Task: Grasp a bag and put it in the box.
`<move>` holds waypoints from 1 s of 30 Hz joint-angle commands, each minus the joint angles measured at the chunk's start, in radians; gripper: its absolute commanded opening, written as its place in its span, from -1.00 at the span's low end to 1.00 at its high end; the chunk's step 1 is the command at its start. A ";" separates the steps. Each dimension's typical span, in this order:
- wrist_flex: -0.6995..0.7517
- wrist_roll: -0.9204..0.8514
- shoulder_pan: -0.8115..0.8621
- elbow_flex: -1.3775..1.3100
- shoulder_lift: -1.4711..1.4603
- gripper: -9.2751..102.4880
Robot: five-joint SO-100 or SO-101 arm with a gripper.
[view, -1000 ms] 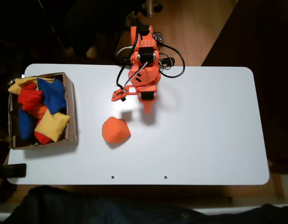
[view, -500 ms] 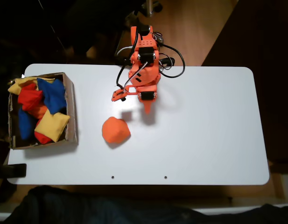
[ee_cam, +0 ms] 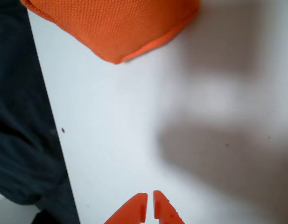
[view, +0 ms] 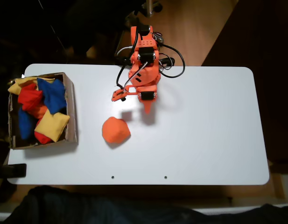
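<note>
An orange cloth bag lies on the white table, a little left of centre in the fixed view. The wrist view has the same bag along its top edge. My orange gripper hangs over the table just right of and behind the bag, not touching it. In the wrist view the gripper points up from the bottom edge with its two fingertips almost together and nothing between them. The brown cardboard box stands at the table's left end, holding several red, blue and yellow bags.
The white table has bare surface to the right of the arm and in front of the bag. Black cables loop around the arm's base at the table's back edge. A dark cloth-covered shape lies beyond the table edge.
</note>
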 commanded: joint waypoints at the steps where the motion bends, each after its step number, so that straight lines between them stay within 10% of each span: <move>1: 0.003 0.006 0.003 -0.005 -0.006 -0.83; 30: 0.003 -0.021 -0.029 -0.005 -0.006 -0.83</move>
